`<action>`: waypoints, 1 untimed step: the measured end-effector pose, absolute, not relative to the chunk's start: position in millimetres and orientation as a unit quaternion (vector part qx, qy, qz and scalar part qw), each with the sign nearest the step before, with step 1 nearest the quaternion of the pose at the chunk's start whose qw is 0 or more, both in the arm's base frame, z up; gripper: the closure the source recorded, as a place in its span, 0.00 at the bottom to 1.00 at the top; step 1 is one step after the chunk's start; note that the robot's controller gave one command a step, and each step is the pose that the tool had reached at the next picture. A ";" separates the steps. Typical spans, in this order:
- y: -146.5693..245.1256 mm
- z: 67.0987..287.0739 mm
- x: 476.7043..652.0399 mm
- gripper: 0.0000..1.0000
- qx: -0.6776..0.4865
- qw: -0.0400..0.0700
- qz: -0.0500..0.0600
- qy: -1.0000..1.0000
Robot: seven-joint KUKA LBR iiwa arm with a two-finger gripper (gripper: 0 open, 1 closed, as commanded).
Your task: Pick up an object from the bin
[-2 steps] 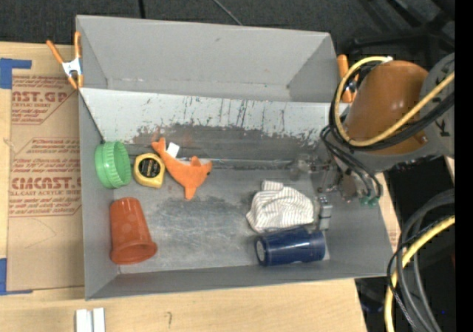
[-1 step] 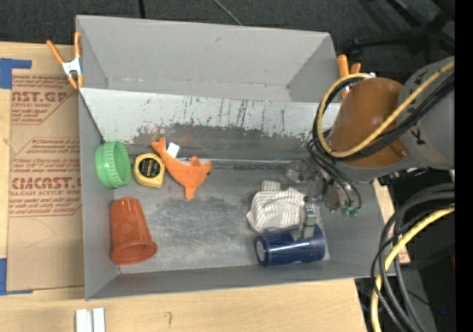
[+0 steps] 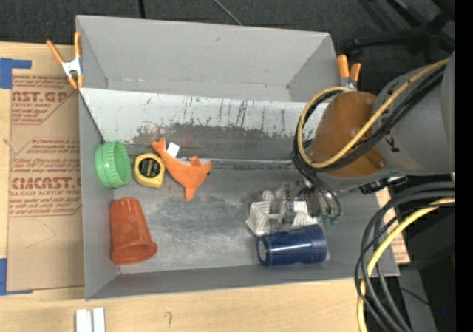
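My gripper (image 3: 284,208) is low in the bin's front right part, its metal body under the orange wrist cover. It sits over a pale, silvery crumpled thing (image 3: 260,217) that lies on the floor there. Just in front of it a dark blue cylinder (image 3: 293,246) lies on its side, close to the fingers or touching them. Nothing shows plainly between the fingers.
Along the left side lie a green round lid (image 3: 112,164), a yellow tape measure (image 3: 149,171), an orange plastic toy (image 3: 185,171) and an orange-red cup (image 3: 131,231) on its side. The arm and its cables cover the bin's right wall.
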State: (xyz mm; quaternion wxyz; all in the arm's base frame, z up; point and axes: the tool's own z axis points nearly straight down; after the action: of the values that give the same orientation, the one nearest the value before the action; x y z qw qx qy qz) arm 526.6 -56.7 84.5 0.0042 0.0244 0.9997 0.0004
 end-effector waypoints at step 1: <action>-56.7 84.5 526.6 1.00 0.024 0.004 0.000 1.000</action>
State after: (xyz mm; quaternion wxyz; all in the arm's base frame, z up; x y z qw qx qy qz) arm 526.6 -56.7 84.5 0.0041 0.0244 0.9997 0.0003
